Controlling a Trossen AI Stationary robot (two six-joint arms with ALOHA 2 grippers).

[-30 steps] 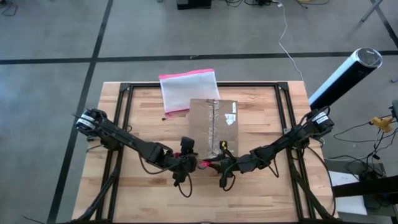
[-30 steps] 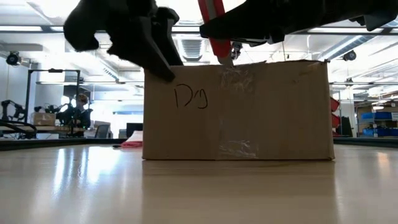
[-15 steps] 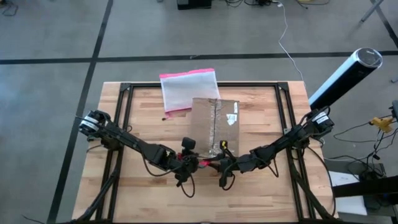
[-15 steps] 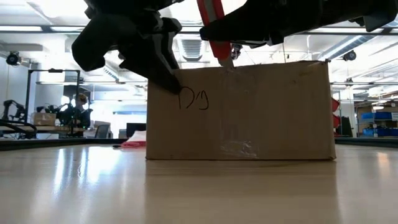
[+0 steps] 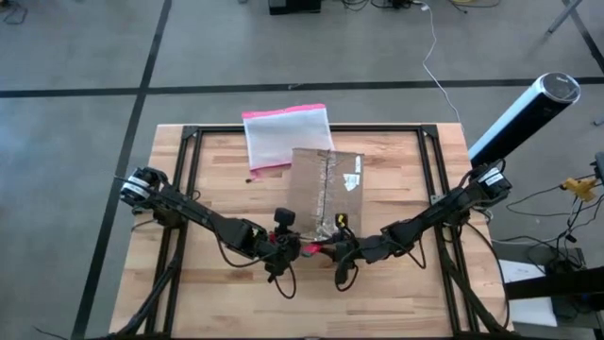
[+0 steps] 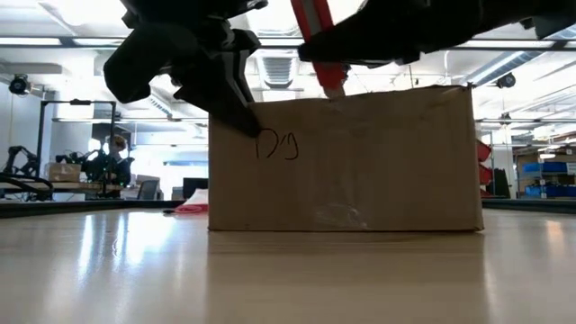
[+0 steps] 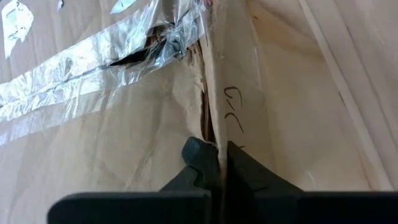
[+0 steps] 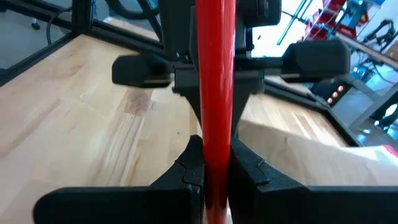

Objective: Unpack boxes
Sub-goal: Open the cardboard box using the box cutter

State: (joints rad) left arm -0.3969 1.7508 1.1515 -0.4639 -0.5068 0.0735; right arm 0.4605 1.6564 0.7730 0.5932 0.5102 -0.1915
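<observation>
Right claw clamped on a red tool

The right claw point(image 8: 216, 163) grips a red tool point(image 8: 215, 93), its dark fingers point(image 8: 190, 163) pressed against either side of the long straight bar. Beyond it the other arm's claw point(image 8: 186, 78) faces this way over the light wood worktop point(image 8: 74, 130). A corner of the brown cardboard box point(image 8: 311, 152) shows alongside.
</observation>
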